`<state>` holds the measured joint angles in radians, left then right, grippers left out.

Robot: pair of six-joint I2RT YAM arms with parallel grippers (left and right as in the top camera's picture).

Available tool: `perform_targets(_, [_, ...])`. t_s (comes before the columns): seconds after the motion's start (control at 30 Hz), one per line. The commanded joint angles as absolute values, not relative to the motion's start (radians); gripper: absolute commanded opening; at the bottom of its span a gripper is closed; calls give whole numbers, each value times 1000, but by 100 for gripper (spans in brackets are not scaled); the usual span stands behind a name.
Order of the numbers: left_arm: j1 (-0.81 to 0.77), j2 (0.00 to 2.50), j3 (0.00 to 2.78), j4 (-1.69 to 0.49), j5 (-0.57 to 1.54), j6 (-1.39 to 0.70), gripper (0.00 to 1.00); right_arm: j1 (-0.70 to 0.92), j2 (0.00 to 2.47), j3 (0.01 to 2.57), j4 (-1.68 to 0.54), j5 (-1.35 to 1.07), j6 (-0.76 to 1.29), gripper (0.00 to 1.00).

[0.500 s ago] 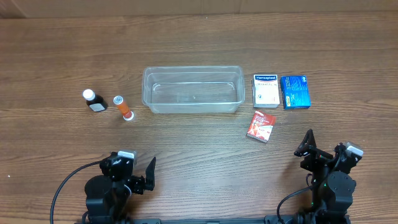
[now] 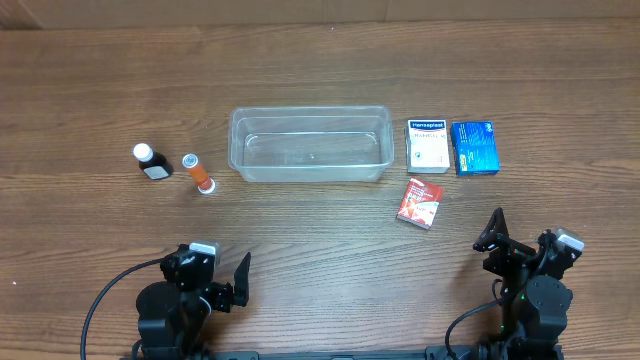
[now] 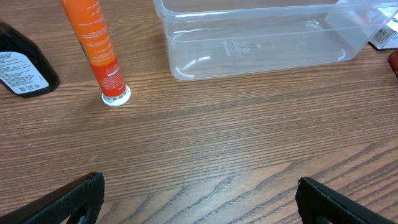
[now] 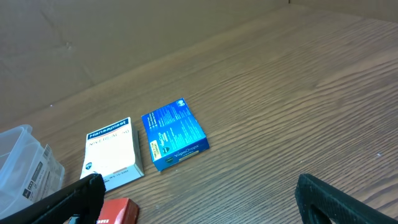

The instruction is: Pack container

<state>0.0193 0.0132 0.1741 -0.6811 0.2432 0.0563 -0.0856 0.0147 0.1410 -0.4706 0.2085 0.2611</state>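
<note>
Fingers [image 3: 68, 199] spread wide on left gripper [image 3: 199, 208] and right gripper [image 4: 199, 208] alike, nothing grasped. One clear, rounded-corner plastic container [image 2: 236, 145] on wood-grain table [image 2: 320, 60], well beyond both grippers. Right of container three small cardboard boxes: white box [image 2: 427, 145], blue box [image 2: 475, 148] just beside, red box [image 2: 420, 203] nearer; left of it one dark bottle [image 2: 152, 162], one orange tube [image 2: 198, 173].

A dark brown wood-grain desk [image 2: 320, 70] fills the overhead view — grain running side to side. Along its far edge stands a plain tan cardboard-like panel [image 4: 93, 37], evenly and softly lit.
</note>
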Motion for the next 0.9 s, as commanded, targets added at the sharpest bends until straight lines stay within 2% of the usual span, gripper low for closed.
perform_targets(0.0, [12, 4, 165, -679, 244, 68, 100, -92, 3, 134, -469, 206, 261, 100])
perform_targets(0.7, [12, 4, 165, -680, 244, 68, 100, -92, 3, 134, -452, 205, 261, 100])
perform_targets(0.87, [12, 4, 165, -679, 244, 68, 100, -92, 3, 134, -393, 123, 262, 100])
